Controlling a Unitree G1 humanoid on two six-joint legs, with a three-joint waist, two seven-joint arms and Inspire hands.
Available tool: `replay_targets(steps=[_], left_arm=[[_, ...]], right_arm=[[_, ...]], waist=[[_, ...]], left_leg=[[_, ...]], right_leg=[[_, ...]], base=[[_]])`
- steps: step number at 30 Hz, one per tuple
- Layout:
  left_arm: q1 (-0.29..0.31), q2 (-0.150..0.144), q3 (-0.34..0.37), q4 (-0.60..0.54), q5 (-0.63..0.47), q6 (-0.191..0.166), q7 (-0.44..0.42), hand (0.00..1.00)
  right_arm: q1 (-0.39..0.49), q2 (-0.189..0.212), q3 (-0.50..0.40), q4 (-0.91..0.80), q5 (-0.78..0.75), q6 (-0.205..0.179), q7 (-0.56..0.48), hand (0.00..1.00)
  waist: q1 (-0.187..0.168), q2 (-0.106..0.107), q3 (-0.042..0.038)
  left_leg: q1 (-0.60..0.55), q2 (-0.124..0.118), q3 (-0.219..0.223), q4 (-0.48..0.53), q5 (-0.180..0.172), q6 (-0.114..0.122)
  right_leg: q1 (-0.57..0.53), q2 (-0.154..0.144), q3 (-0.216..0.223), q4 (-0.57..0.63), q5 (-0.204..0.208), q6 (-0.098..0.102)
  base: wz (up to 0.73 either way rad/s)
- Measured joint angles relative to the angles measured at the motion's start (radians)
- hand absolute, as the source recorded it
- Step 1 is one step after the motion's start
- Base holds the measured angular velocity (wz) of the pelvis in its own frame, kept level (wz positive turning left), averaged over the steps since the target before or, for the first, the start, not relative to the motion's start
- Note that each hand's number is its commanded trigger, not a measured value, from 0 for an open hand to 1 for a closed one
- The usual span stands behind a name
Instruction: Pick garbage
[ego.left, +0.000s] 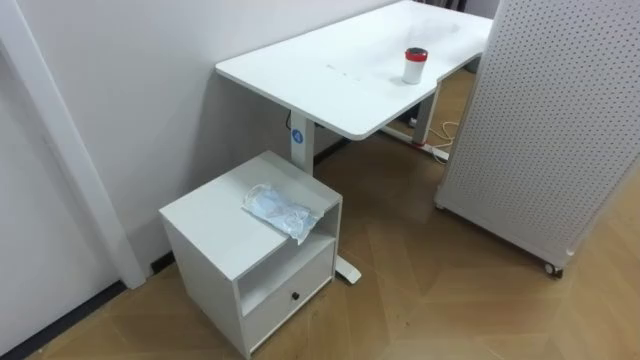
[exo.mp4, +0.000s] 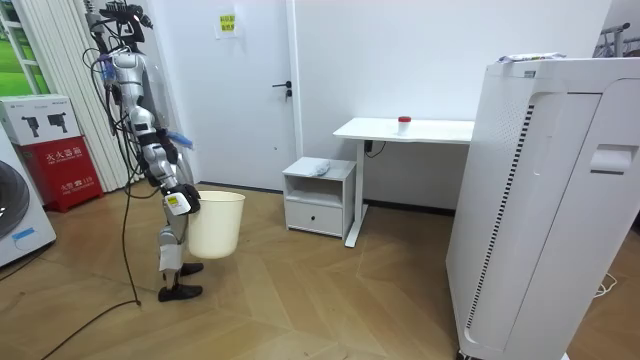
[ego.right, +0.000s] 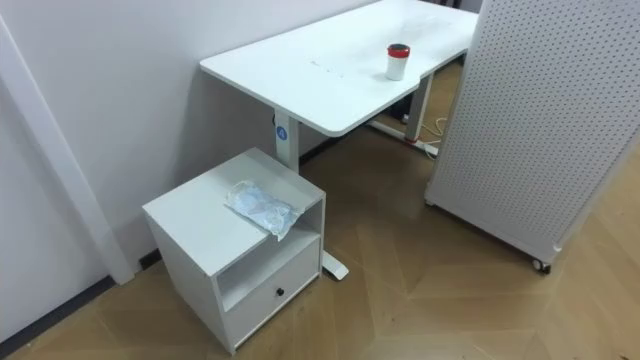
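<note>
While I stand well short of the cabinet (exo.mp4: 320, 195), the wrapper (ego.left: 280, 210) lies crumpled on its top, near the front edge. My right hand (exo.mp4: 184, 198) hangs at the bin (exo.mp4: 218, 228) rim, and it grips the bin. The risk I see is that thin plastic slides, so a sloppy pinch could push it over the edge, or the bin could clip the cabinet as I walk in.
</note>
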Motion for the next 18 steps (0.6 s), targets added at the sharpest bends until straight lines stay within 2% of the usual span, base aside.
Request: replay_targets(steps=[4, 9, 15, 18], left_arm=[[0.000, -0.001, -0.001, 0.003, -0.050, 0.008, -0.006, 0.00], [0.000, -0.001, -0.001, 0.003, -0.048, 0.014, -0.001, 0.00], [-0.002, 0.002, 0.000, 0.012, -0.023, 0.024, 0.012, 0.00], [-0.001, 0.005, 0.008, 0.012, 0.051, 0.041, 0.027, 0.00]], right_arm=[[0.001, 0.003, 0.001, 0.004, 0.024, 0.005, -0.002, 1.00], [0.002, 0.004, 0.000, 0.004, 0.023, 0.012, -0.010, 1.00], [0.001, 0.004, -0.001, 0.005, 0.023, 0.022, -0.026, 1.00], [0.001, 0.003, -0.017, 0.005, 0.022, 0.028, -0.027, 1.00]], waist=[[-0.001, 0.001, 0.0009], [-0.005, 0.002, 0.0036], [-0.008, 0.001, 0.0045], [-0.010, 0.002, 0.0048]], left_leg=[[0.000, 0.000, 0.000, 0.000, 0.000, 0.000], [0.008, -0.001, 0.000, -0.002, 0.000, 0.000], [0.015, -0.001, -0.001, 0.000, 0.000, 0.000], [0.014, -0.002, -0.001, -0.003, -0.001, 0.001]], right_leg=[[0.002, 0.000, 0.001, 0.000, 0.000, 0.000], [0.008, 0.000, 0.012, 0.000, -0.001, 0.001], [0.017, -0.001, 0.010, 0.001, -0.001, 0.002], [0.018, -0.001, 0.008, 0.001, -0.002, 0.002]], base=[[0.00], [0.00], [0.00], [0.00]])
